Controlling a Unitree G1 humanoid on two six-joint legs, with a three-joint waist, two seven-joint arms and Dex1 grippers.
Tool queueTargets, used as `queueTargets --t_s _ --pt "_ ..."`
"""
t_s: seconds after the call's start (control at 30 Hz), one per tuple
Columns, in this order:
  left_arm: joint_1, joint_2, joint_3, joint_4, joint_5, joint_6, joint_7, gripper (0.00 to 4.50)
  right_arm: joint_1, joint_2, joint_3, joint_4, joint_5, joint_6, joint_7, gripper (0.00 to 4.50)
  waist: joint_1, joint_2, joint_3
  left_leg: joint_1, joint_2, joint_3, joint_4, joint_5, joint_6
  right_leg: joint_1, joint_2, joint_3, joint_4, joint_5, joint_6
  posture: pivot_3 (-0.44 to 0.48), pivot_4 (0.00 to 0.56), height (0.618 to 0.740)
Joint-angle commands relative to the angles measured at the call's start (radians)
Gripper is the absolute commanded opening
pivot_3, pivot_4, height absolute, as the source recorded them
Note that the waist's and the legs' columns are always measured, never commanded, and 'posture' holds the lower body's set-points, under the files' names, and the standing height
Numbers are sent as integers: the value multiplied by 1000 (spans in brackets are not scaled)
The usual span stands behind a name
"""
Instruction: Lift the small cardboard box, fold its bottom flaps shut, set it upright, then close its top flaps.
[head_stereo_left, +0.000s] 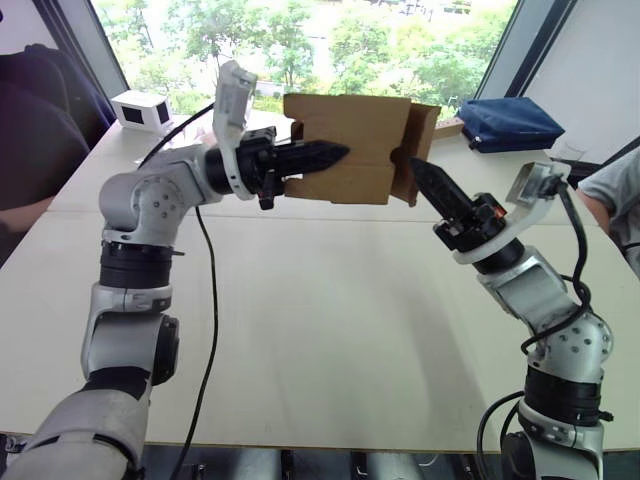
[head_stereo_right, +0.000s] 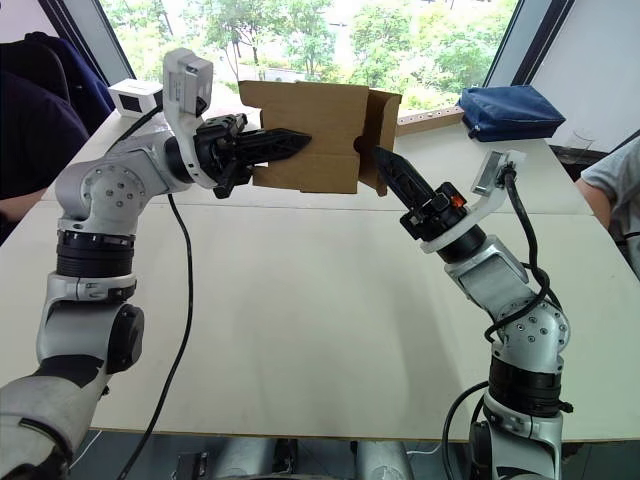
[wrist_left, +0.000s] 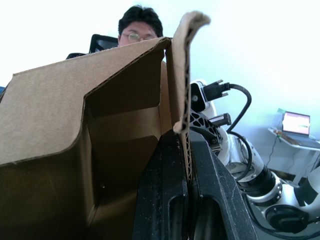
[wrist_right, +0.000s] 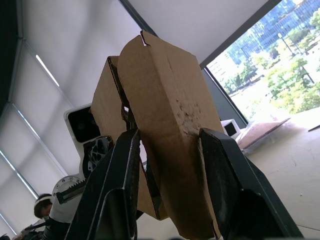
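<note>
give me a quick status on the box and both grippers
Left gripper clamped on a wall of the small cardboard box, held above the table. Right gripper open, straddling a flap. Nothing in the way.

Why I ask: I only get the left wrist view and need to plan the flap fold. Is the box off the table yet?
Observer: Yes. The small cardboard box is in the air above the table, carried by the left gripper.
Operator: Where is the right gripper?
Observer: The right gripper is at the box's end on the robot's right. It is open, with its fingers either side of a flap that sticks out there.
Operator: What else is near the box?
Observer: The nearest things are a white box and a blue bag. Both are far back on the table, off to either side.
</note>
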Motion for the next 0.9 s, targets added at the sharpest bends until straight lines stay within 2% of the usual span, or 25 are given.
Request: queueTargets --t_s 0.03,0.53,0.9 --pt "-25 6 31 -20 -25 2 -3 0 2 6 -9 -40 25 -25 0 1909 0 0 0 0 0 0 0 0 0 0 0 0 0 0 0 0 150 740" --pt "-25 4 33 -11 -24 -2 -6 0 -3 32 -20 -47 144 -63 -12 1909 0 0 0 0 0 0 0 0 0 0 0 0 0 0 0 0 150 740" --pt "-24 5 35 -15 -37 0 -5 0 -10 40 14 -18 59 -82 -41 1909 0 0 0 0 0 0 0 0 0 0 0 0 0 0 0 0 150 740"
